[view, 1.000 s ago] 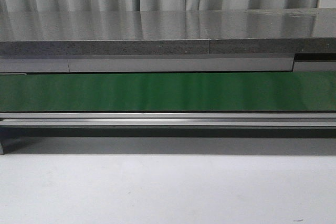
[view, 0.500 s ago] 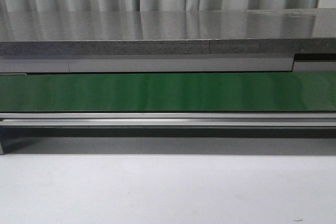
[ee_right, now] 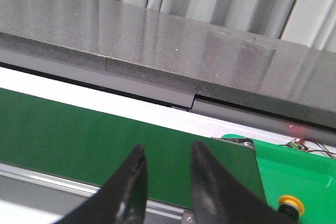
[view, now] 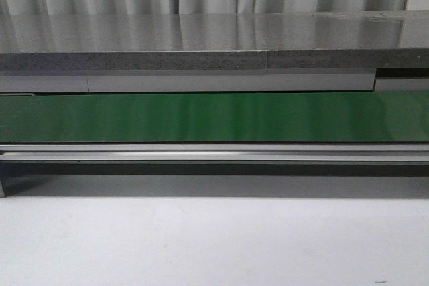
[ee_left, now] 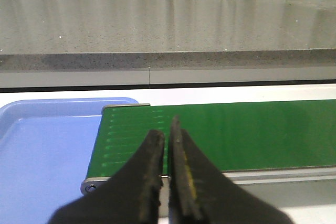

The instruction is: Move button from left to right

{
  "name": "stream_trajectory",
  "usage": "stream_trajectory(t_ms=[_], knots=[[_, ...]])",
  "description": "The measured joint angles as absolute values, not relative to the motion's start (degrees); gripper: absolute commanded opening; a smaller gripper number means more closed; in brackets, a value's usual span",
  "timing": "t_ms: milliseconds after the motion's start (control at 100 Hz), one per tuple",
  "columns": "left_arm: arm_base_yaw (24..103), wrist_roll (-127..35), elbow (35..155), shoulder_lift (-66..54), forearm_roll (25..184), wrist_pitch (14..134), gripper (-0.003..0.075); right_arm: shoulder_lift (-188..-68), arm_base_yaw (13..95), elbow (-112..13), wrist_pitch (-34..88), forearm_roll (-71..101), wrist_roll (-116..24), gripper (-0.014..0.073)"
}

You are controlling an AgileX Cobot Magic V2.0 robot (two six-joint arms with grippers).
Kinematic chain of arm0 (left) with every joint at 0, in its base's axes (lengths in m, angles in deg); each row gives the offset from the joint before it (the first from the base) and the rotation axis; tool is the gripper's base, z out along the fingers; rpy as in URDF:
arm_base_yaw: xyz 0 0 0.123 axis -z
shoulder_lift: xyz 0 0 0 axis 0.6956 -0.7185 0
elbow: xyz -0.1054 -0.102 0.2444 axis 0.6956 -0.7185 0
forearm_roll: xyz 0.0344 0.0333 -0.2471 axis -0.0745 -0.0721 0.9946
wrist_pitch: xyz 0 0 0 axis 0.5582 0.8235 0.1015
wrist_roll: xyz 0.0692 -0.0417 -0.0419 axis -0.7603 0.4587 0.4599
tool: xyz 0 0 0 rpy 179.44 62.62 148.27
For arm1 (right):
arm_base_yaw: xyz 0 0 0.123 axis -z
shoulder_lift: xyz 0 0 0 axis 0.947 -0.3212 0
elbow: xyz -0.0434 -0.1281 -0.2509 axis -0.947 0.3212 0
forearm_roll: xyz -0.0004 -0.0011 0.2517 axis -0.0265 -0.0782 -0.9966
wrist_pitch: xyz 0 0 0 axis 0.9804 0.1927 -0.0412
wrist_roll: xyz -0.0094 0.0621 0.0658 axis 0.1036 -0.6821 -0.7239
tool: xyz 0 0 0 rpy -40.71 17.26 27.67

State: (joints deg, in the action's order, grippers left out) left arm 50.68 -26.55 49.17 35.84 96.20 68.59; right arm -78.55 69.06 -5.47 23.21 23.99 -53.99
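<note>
A small round orange-yellow cap (ee_right: pixel 290 203), which looks like the button, lies in a green tray (ee_right: pixel 302 169) past the right end of the green conveyor belt (ee_right: pixel 63 127). My right finger partly hides its body. My right gripper (ee_right: pixel 167 148) is open and empty above that end of the belt. My left gripper (ee_left: pixel 166 129) is shut on nothing, over the belt's left end (ee_left: pixel 252 129), beside an empty-looking blue tray (ee_left: pixel 42 145). Neither gripper shows in the front view, and the belt (view: pixel 214 117) there carries nothing.
A grey stone counter (view: pixel 201 38) runs behind the belt, with curtains beyond. The belt's metal side rail (view: pixel 214 151) lies along its near edge. A white tabletop (view: pixel 214 239) lies in front. Thin wires and a red light (ee_right: pixel 299 141) sit at the green tray's far edge.
</note>
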Motion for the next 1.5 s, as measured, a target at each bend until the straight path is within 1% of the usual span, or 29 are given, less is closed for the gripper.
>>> stream_trajectory(t_ms=[100, 160, 1260, 1500], knots=[[50.68, -26.55, 49.17, 35.84, 96.2, 68.59, 0.0005, -78.55, 69.06, -5.47, 22.6, 23.99, -53.99, -0.0036], [50.68, -26.55, 49.17, 35.84, 96.2, 68.59, 0.0005, -78.55, 69.06, -5.47, 22.5, 23.99, -53.99, -0.0074], [50.68, -26.55, 49.17, 35.84, 96.2, 68.59, 0.0005, -78.55, 69.06, -4.26, 22.39, 25.62, -54.14, -0.0068], [50.68, -26.55, 49.17, 35.84, 96.2, 68.59, 0.0005, -76.56, 69.06, 1.61, 25.51, 32.47, -63.6, -0.0068]])
